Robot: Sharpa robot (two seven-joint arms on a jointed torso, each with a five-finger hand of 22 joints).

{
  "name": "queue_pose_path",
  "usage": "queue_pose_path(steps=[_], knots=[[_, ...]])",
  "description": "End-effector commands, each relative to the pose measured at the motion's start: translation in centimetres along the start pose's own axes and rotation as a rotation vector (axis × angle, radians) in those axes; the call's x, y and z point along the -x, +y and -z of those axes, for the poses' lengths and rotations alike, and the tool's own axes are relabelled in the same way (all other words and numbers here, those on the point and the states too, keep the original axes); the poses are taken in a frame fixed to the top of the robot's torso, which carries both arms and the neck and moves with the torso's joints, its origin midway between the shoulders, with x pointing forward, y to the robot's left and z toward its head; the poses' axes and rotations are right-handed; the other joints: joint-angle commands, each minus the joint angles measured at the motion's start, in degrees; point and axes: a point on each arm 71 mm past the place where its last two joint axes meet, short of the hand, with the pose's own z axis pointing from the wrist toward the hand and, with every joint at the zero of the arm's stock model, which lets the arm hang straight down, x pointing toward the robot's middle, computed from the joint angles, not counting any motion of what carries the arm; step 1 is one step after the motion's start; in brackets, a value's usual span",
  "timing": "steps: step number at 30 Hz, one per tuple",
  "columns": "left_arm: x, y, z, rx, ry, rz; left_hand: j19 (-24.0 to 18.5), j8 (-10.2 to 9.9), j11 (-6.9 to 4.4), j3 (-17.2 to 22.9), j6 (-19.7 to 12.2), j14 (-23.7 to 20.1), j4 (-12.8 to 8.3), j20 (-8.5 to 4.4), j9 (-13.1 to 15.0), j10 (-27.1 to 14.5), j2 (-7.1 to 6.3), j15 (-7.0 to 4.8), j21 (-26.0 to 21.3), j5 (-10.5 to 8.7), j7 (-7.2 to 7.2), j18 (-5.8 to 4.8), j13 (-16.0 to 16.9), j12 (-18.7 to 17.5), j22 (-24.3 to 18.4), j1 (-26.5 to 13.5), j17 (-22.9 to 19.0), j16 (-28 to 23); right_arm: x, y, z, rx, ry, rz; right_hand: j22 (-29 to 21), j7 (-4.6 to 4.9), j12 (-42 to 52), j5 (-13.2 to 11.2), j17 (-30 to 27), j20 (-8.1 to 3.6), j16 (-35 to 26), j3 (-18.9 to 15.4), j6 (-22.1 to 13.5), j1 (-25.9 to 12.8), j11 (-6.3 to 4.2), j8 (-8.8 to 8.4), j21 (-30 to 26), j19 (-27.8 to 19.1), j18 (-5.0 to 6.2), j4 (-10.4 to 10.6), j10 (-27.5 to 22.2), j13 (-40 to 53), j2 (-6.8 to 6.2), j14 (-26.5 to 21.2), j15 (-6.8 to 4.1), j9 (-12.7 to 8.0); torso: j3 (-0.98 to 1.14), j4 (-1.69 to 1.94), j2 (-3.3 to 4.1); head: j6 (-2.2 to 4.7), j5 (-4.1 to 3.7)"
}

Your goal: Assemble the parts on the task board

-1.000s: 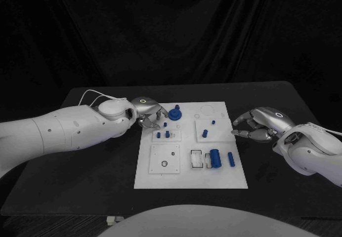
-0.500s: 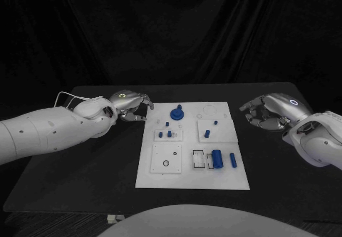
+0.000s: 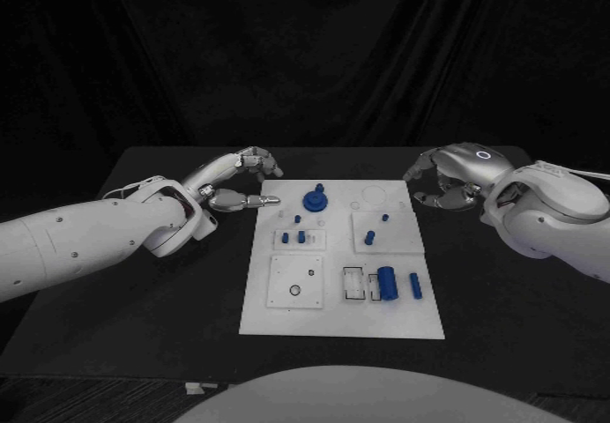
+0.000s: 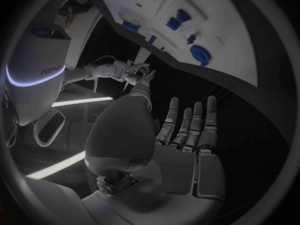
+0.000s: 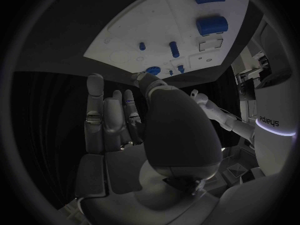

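So the task board [image 3: 341, 308] sat flat in the middle of the black table [image 3: 127, 300], long side running away from the robot. Both hands were off it, up near its far corners.

The left hand [image 3: 239, 183] hovered just beside the board's far left corner. It held nothing, and its fingers [image 4: 187, 130] were stretched out straight with gaps between them in the left wrist view. The right hand [image 3: 448, 176] hung over the table near the far right corner, also holding nothing; its fingers [image 5: 103, 120] looked extended side by side in the right wrist view, though from the head view they curved downward a bit.

Parts on the board: a round blue disc with a knob [image 3: 314, 204] stood near the far edge, left of centre. Just nearer than that, a couple of small blue pegs [image 3: 295, 237] stood in a raised oblong plate. Two blue pegs [image 3: 368, 237] stood in the larger plate on the right. Closer to the robot, a fat blue cylinder [image 3: 385, 284] lay beside a thinner blue rod [image 3: 413, 285], close but apart as far as I could tell.
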Motion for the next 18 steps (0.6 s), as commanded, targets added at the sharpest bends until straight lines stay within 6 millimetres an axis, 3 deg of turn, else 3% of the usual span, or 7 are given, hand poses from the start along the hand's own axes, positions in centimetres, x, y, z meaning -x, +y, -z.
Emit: queue_pose_path(steps=[1, 4, 6, 7, 11, 13, 18], knots=[[-0.1, -1.5, -0.1, -0.107, -0.053, 0.322, -2.35, 1.71, -0.97, -1.52, -0.79, -2.02, 0.07, 0.38, -0.85, -0.96, 2.97, -0.85, -4.41, -0.54, 1.05, 0.31, -3.0, -0.23, -3.08, -0.98, -3.85, -3.04, -1.5, 0.2, -0.2, 0.007, 0.081, 0.047, 1.61, -0.08, 0.48, -1.08, -0.48, 0.1, -0.6, -1.29, 0.68, -0.8, -0.02, 0.97, -1.44, -0.77, 0.83, 0.08, -0.5, -0.02, 0.22, -0.79, 0.05, 0.99, -1.13, 1.35, 0.61, -0.01, -0.79], [-0.6, -2.2, -0.3, -0.13, -0.043, 0.37, -3.17, 3.58, -1.19, -3.42, -1.98, -2.65, -0.26, 1.17, -2.63, -1.92, 5.81, -1.15, -8.36, 0.21, 1.24, 1.44, -7.68, -0.64, -6.39, -0.33, -8.13, -5.41, -2.2, 0.4, -0.3, 0.018, 0.097, 0.044, 1.54, -0.11, 1.07, -1.25, -0.55, 0.15, -0.62, -1.84, 0.97, -0.87, -0.02, 1.4, -1.85, -0.83, 0.87, 0.08, -0.37, 0.15, 0.37, -0.89, 0.06, 1.63, -1.5, 1.9, 0.83, -0.01, -1.44], [-0.8, -2.7, -0.3, -0.145, -0.034, 0.398, -4.33, 3.6, -1.51, -4.23, -3.12, -4.14, -0.05, 1.81, -4.33, -2.87, 6.33, -1.27, -10.43, 0.48, 1.07, 1.69, -10.45, -1.46, -8.13, -0.11, -10.5, -7.27, -2.6, 0.5, -0.3, 0.025, 0.111, 0.042, 1.38, -0.11, 1.36, -1.23, -0.84, 0.19, -0.91, -2.24, 1.13, -1.01, -0.05, 1.66, -2.68, -1.08, 0.96, 0.15, -0.54, 0.24, 0.42, -1.12, 0.09, 2.06, -1.76, 2.32, 0.99, -0.01, -1.86], [-0.9, -2.9, -0.3, -0.15, -0.031, 0.408, -4.74, 3.48, -1.86, -4.4, -3.45, -4.91, -0.06, 1.93, -4.86, -3.18, 6.58, -1.39, -11.03, 0.72, 1.02, 1.78, -11.37, -1.79, -8.65, -0.01, -11.87, -8.8, -2.8, 0.6, -0.3, 0.028, 0.118, 0.041, 1.36, -0.13, 1.44, -1.18, -0.87, 0.2, -0.94, -2.34, 1.13, -1.04, -0.06, 1.71, -2.78, -1.11, 0.97, 0.17, -0.61, 0.28, 0.44, -1.17, 0.1, 2.17, -2.16, 2.98, 1.27, -0.01, -2.55], [-1.2, -3.4, -0.1, -0.165, -0.018, 0.438, -6.04, 1.18, -2.02, -5.63, -4.87, -6.97, -0.02, 2.89, -9.3, -4.58, 7.42, -1.16, -12.23, 1.58, -0.64, 3.07, -20.88, -6.37, -12.06, 0.58, -18.09, -15.18, -3.4, 0.8, -0.3, 0.034, 0.148, 0.039, 1.14, -0.05, 1.91, -0.99, -1.24, 0.25, -1.27, -3.13, 1.02, -1.32, -0.11, 2.05, -3.98, -1.45, 1.11, 0.32, -1.29, 0.46, 0.55, -1.55, 0.15, 3.02, -2.56, 3.41, 1.64, -0.01, -2.81], [-1.2, -3.5, -0.1, -0.168, -0.014, 0.447, -6.54, 0.56, -1.88, -5.63, -5.08, -7.24, -0.1, 3.08, -10.28, -4.77, 7.64, -1.11, -12.23, 1.68, -1.03, 3.26, -23.0, -7.75, -12.8, 0.86, -19.0, -16.32, -3.7, 0.9, -0.3, 0.034, 0.157, 0.038, 1.12, 0.06, 2.07, -0.97, -1.21, 0.3, -1.23, -3.4, 0.89, -1.43, -0.06, 2.12, -4.11, -1.47, 1.09, 0.4, -1.53, 0.52, 0.63, -1.6, 0.16, 3.32, -2.98, 3.72, 1.87, -0.01, -3.06], [-1.3, -3.7, 0.1, -0.172, -0.006, 0.46, -6.89, -0.02, -1.99, -5.83, -5.2, -6.95, -0.03, 3.39, -11.48, -4.9, 8.1, -0.72, -12.18, 1.86, -1.09, 3.5, -24.94, -8.66, -13.61, 1.02, -19.45, -16.58, -4.2, 1.0, -0.3, 0.032, 0.184, 0.037, 1.25, 0.46, 2.8, -0.61, -0.85, 0.3, -0.74, -3.81, 1.15, -1.29, -0.15, 2.75, -3.87, -1.16, 1.04, 0.4, -1.47, 0.7, 1.1, -1.41, 0.13, 4.45, -3.69, 4.14, 2.07, -0.01, -3.84]])
